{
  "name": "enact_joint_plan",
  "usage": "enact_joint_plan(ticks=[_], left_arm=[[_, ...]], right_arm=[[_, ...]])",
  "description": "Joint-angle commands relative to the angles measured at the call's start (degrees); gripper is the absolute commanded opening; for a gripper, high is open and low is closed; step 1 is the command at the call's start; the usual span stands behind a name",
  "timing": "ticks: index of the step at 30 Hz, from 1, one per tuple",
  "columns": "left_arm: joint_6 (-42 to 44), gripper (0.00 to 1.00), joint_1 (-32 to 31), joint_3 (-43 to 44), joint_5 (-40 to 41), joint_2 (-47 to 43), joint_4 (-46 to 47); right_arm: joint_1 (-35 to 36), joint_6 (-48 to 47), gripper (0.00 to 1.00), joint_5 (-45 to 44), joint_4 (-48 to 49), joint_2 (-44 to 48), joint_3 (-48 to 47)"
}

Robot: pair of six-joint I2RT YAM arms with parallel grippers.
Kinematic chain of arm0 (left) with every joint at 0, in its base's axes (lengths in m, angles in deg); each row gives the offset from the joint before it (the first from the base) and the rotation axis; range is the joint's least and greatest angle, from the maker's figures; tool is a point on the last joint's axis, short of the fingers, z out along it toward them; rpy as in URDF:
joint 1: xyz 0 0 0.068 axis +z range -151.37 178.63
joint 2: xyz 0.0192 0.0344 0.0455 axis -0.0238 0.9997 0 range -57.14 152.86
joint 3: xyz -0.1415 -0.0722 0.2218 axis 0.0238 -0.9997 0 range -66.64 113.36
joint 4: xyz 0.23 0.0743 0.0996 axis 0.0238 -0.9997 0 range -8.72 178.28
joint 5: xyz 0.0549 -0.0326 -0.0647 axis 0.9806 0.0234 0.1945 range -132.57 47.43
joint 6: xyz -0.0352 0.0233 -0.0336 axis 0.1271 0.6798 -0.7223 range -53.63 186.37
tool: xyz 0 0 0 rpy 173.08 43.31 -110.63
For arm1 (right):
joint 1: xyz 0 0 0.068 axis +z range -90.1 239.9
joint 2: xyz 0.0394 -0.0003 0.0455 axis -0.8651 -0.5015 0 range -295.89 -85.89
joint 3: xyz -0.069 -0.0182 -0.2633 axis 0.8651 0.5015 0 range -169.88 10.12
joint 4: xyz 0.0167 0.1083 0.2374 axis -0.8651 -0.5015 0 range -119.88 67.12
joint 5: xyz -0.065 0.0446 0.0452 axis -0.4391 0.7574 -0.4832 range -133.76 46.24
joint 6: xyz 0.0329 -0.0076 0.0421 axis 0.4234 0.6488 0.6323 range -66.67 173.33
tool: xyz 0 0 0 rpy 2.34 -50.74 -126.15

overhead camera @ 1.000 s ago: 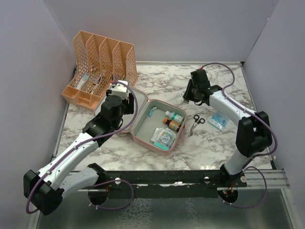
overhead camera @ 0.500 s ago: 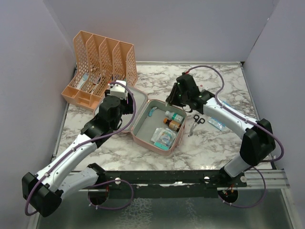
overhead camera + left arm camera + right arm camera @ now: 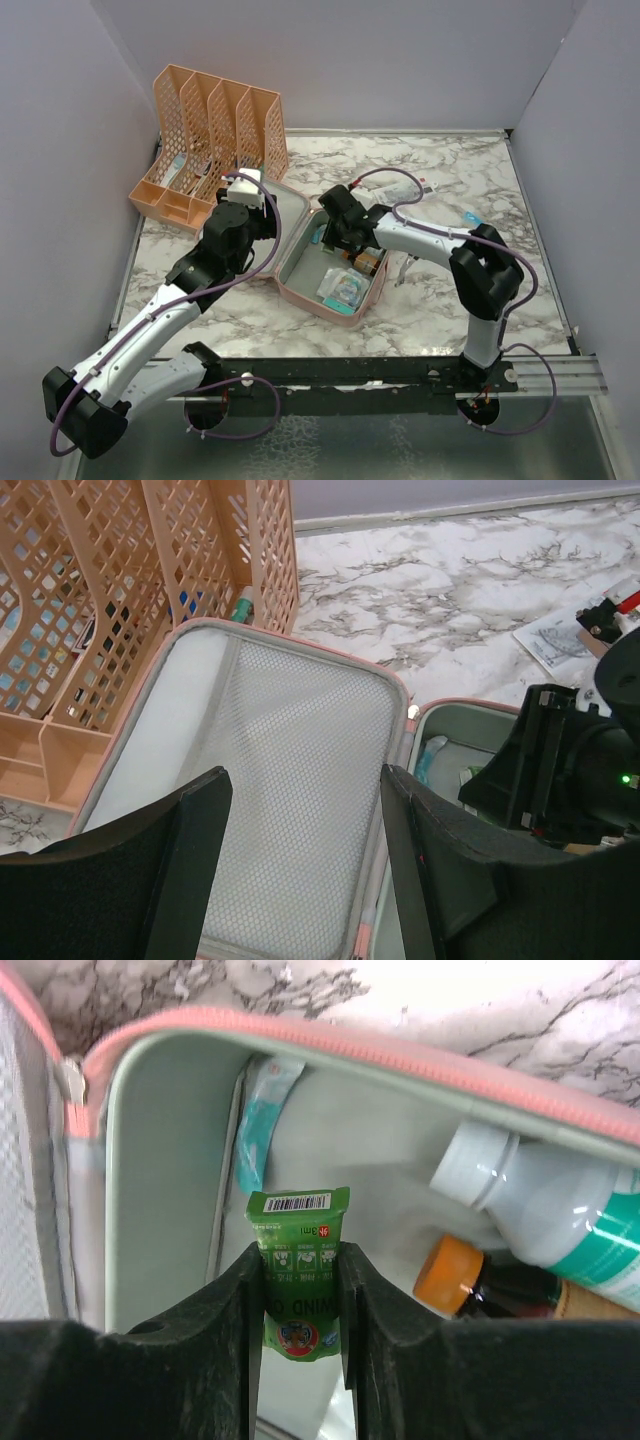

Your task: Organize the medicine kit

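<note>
- we see the kit point(image 3: 330, 306) lying open mid-desk point(image 3: 430, 300), just by the rack point(image 3: 215, 130)
- right fingers point(image 3: 298, 1260) clenched on a green sachet point(image 3: 298, 1220), over the kit's inside
- left fingers point(image 3: 300, 780) spread, holding nothing, at the lid point(image 3: 290, 710)

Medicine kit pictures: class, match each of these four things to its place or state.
Things:
1. green packet
2. white bottle
3. orange rack
4. left hand

Places or states:
A. open, over the lid
B. standing beyond the lid
C. lying inside the case
D. clamped in the right hand

Pairs: 1-D, 2-C, 3-B, 4-A.
</note>
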Motion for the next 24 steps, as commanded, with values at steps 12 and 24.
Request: enact_joint_plan(ticks=[12,24], left_arm=[[0.0,0.64,0.5,-0.4,1.5,-0.5,-0.1],[0.1,0.64,0.8,-0.4,1.1,0.0,-0.1]], right_arm=[[0.2,10.4,0.32,-9.4,-6.0,-10.5,-11.2],[0.2,9.0,0.38,-9.9,-7.0,-13.4,-13.5]])
